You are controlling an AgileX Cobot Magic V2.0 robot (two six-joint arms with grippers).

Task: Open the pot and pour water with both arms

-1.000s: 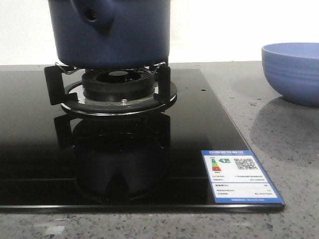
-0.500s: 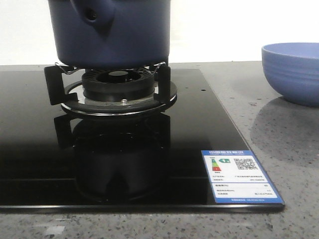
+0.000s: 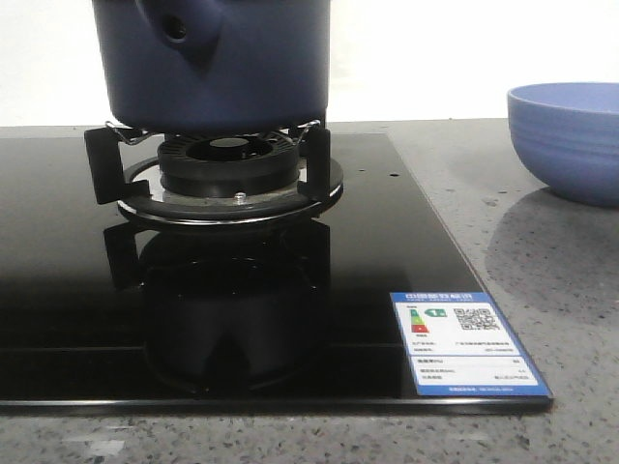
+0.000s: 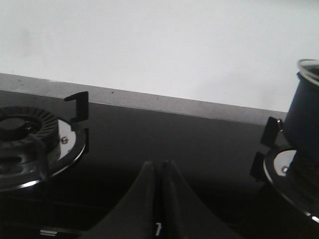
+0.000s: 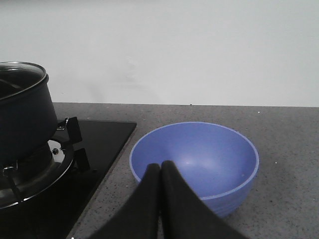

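The dark navy pot (image 3: 218,63) stands on the burner stand (image 3: 227,179) of the black glass hob, its holed stub (image 3: 177,29) facing the camera. The right wrist view shows the pot (image 5: 22,119) with a glass lid (image 5: 20,74) on it. In the left wrist view only the pot's side (image 4: 305,117) shows. My left gripper (image 4: 160,164) is shut with nothing in it, over the hob between two burners. My right gripper (image 5: 160,167) is shut and empty in front of the light blue bowl (image 5: 197,159). Neither gripper appears in the front view.
A light blue ribbed bowl (image 3: 571,140) sits on the grey speckled counter to the right of the hob. A second, bare burner (image 4: 30,134) lies on the hob's far left. An energy label sticker (image 3: 464,340) marks the hob's front right corner. A white wall stands behind.
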